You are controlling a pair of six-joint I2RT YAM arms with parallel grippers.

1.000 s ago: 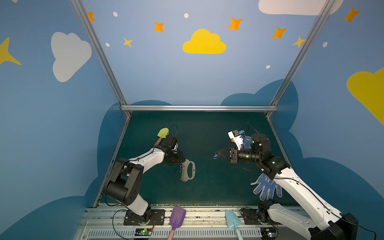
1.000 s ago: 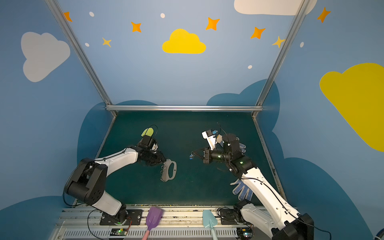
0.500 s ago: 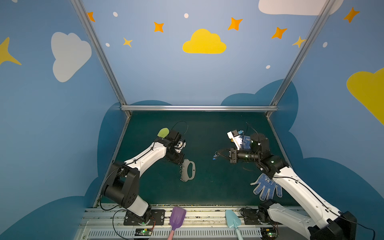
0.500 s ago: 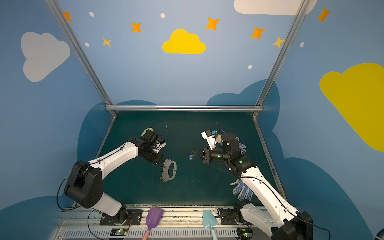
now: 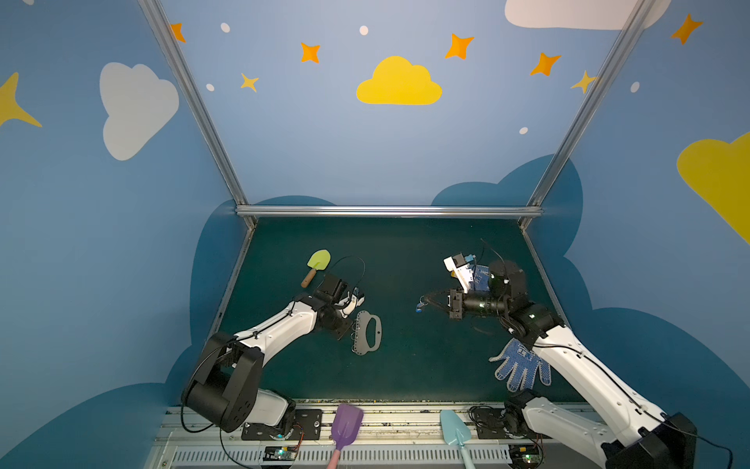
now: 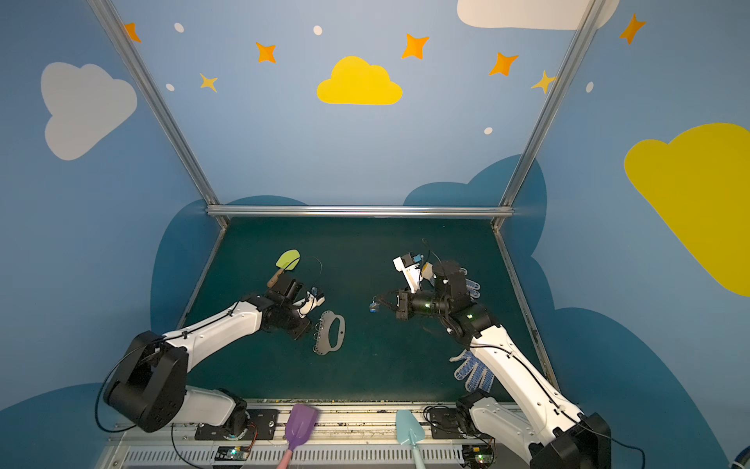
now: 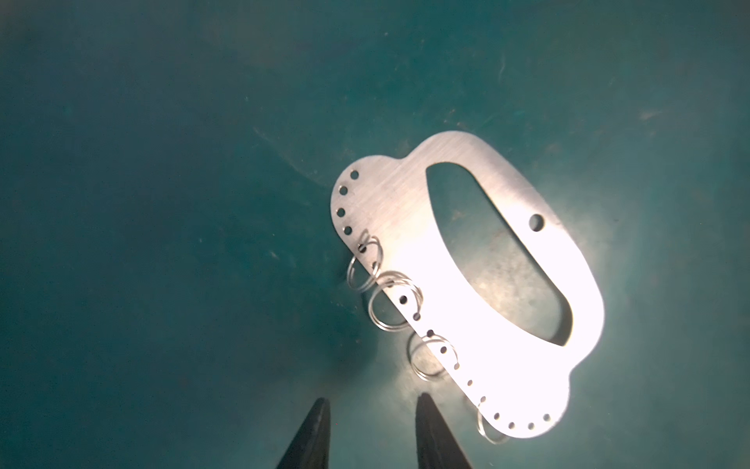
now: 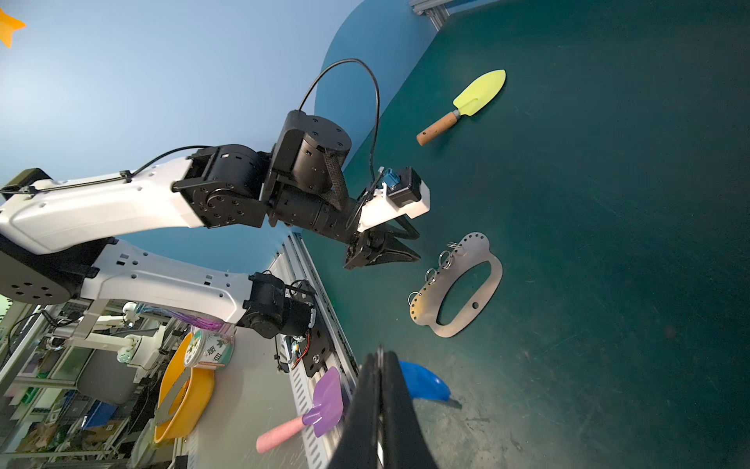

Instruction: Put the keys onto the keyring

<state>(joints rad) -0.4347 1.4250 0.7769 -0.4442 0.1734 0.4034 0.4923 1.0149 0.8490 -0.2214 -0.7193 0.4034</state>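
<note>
Dark green mat (image 5: 406, 365) w/ keyring (image 5: 361, 341), yellow trowel (image 5: 319, 258) & dotted glove (image 5: 519, 367).

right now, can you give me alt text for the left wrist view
A shiny flat metal keyring with a large oval cutout lies on a dark green mat, with a row of small holes and a few wire rings along one edge. The two dark fingertips of the left end effector stand apart beside that edge, with nothing between them.
</note>
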